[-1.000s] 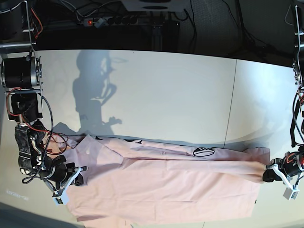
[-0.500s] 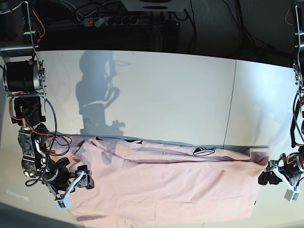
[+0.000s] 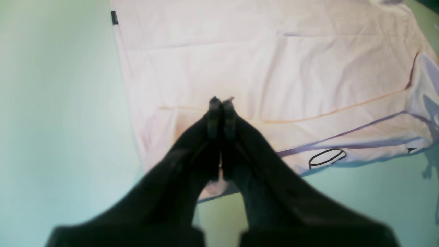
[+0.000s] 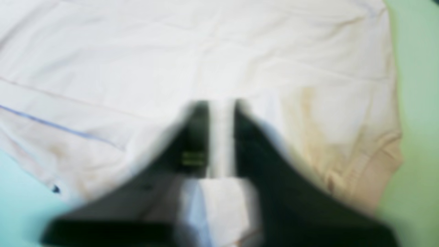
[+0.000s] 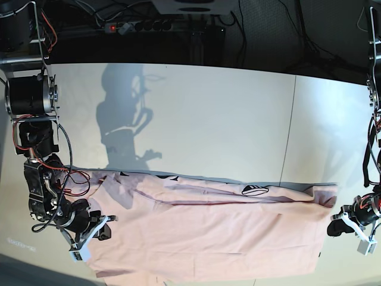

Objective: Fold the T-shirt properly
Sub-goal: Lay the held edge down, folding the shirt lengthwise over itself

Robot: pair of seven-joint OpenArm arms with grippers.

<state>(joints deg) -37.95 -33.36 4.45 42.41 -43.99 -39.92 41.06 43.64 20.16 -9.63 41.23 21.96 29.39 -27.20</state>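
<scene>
The pale pink T-shirt [image 5: 208, 229] lies flat across the near table, plain side up. A strip with black print [image 5: 255, 190] is turned over along its far edge. My left gripper [image 5: 334, 229] is shut and sits just off the shirt's right edge. In the left wrist view its fingertips [image 3: 219, 102] meet above flat cloth [image 3: 274, 61] and hold nothing I can see. My right gripper [image 5: 102, 231] is at the shirt's left edge. In the blurred right wrist view [image 4: 221, 113] its jaws stand a narrow gap apart over the cloth [image 4: 205, 44].
The white table [image 5: 196, 119] runs far behind the shirt, with a seam [image 5: 289, 125] right of centre. A power strip and cables [image 5: 143, 25] lie beyond the back edge. The shirt's near hem reaches the table's front edge [image 5: 178, 280].
The left gripper has let go of the shirt's right corner and drawn back off it. The right gripper slid slightly nearer, and the shirt's left edge was pushed right.
</scene>
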